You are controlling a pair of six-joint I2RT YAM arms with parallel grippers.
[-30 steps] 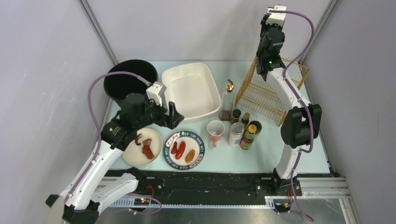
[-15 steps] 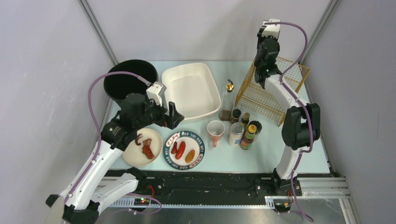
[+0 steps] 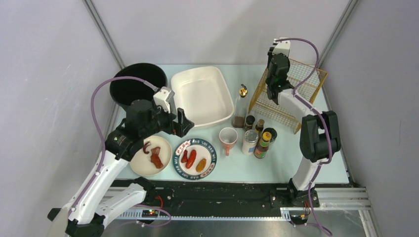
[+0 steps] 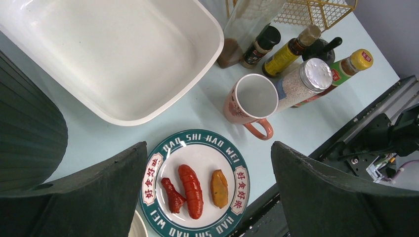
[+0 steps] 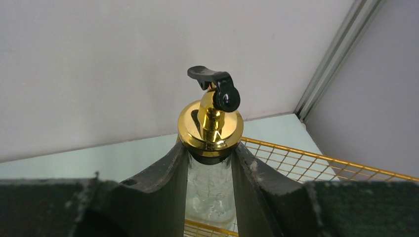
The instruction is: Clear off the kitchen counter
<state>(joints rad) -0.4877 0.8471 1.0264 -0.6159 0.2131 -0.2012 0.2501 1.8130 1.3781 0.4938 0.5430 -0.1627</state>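
Note:
The pale mint kitchen counter carries dishes and bottles. My left gripper is open and empty, above the green-rimmed plate that holds two red sausages and a yellow piece; the plate shows between its fingers. My right gripper is shut on the neck of a clear glass bottle with a gold cap and black spout lever. It holds the bottle over the gold wire basket at the back right. In the top view the right gripper hides that bottle.
A white tub and a black pot stand at the back left. A white plate with red food lies front left. A pink mug, a tall oil bottle and several seasoning bottles stand mid-counter.
My right arm has come down and to the left with the bottle, closer to the wire basket. My left arm has barely moved.

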